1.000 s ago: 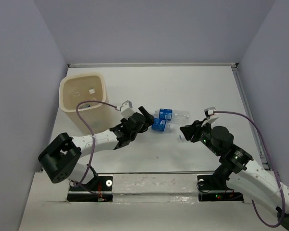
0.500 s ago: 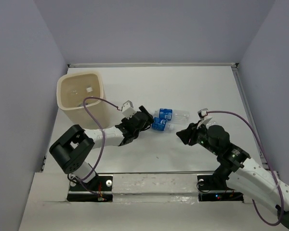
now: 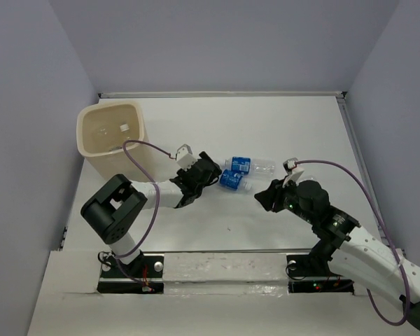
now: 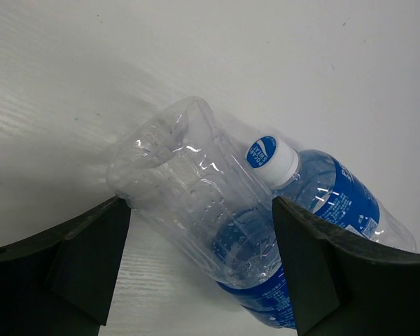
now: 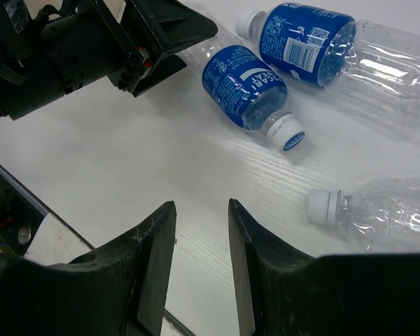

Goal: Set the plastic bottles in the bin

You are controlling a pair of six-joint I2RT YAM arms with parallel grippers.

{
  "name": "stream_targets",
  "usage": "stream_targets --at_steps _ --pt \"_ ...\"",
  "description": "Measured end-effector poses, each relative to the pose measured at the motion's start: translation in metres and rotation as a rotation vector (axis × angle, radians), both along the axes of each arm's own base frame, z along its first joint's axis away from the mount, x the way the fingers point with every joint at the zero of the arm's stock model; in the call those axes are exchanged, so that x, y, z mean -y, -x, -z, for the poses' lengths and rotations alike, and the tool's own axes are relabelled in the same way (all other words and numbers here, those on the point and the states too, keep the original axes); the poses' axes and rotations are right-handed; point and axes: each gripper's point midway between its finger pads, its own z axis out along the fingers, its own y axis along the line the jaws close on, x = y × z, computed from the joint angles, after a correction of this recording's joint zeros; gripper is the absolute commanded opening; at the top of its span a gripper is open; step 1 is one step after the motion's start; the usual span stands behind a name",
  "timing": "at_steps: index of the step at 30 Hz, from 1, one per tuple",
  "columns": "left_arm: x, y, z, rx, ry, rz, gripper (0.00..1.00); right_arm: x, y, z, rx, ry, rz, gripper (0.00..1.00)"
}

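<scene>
Near: right gripper (image 5: 200, 210) released, empty; unlabelled bottle (image 5: 385, 210) at its 3 o'clock. Left gripper (image 4: 199, 204) straddles labelled bottle (image 4: 182, 175) lying on surface (image 3: 301, 126); clenched or not, cannot tell. Step: grasp. Next: firm squeeze, lift clear of second labelled bottle (image 5: 315, 38), carry to bin (image 3: 98, 159) at 10 o'clock.

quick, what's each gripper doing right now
left gripper: jaws either side of a blue-labelled bottle, cannot tell if it's gripped
right gripper: open, holding nothing

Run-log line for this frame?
left gripper: jaws astride base of blue-labelled bottle | right gripper: open, empty | bin: upright, beyond left arm
</scene>
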Motion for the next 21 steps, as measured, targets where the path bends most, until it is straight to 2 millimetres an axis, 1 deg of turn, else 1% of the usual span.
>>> stream_targets --at_steps 3,4,7,8,9,12,13,15,16,17,18,19,21 --pt "0.002 -0.001 -0.002 0.008 0.009 0.001 0.77 -0.002 0.002 0.000 -0.004 -0.004 -0.016 0.42" --pt "0.002 -0.001 -0.003 0.012 0.013 0.002 0.72 -0.002 0.003 0.000 -0.004 -0.006 -0.019 0.42" --pt "0.002 0.001 -0.003 0.020 0.020 0.004 0.70 -0.004 0.004 -0.001 -0.007 -0.012 -0.030 0.43" --pt "0.002 0.002 -0.004 0.023 0.023 0.005 0.67 -0.004 0.005 -0.001 -0.009 -0.013 -0.033 0.44" --pt "0.001 0.003 -0.005 0.029 0.026 0.005 0.61 -0.005 0.005 -0.001 -0.009 -0.014 -0.034 0.45" --pt "0.000 0.004 -0.005 0.034 0.026 0.004 0.60 -0.005 0.006 -0.001 -0.012 -0.015 -0.040 0.48" --pt "0.001 0.003 -0.007 0.043 0.031 0.004 0.61 -0.005 0.006 0.000 -0.013 -0.014 -0.040 0.52" --pt "0.001 0.003 -0.008 0.048 0.028 0.005 0.64 -0.006 0.006 0.000 -0.015 -0.012 -0.042 0.56" --pt "0.001 0.003 -0.008 0.051 0.025 0.007 0.67 -0.006 0.005 0.001 -0.018 -0.007 -0.042 0.58" --pt "0.001 0.003 -0.008 0.052 0.019 0.009 0.74 -0.007 0.004 0.002 -0.022 0.006 -0.044 0.60" --pt "0.000 0.003 -0.008 0.052 0.014 0.011 0.78 -0.008 0.002 0.002 -0.024 0.016 -0.046 0.61" --pt "0.000 0.003 -0.006 0.052 0.005 0.014 0.84 -0.010 -0.001 0.000 -0.018 0.028 -0.048 0.65" --pt "0.000 0.001 -0.002 0.049 -0.008 0.014 0.87 -0.014 -0.012 -0.002 -0.019 0.073 -0.040 0.68"
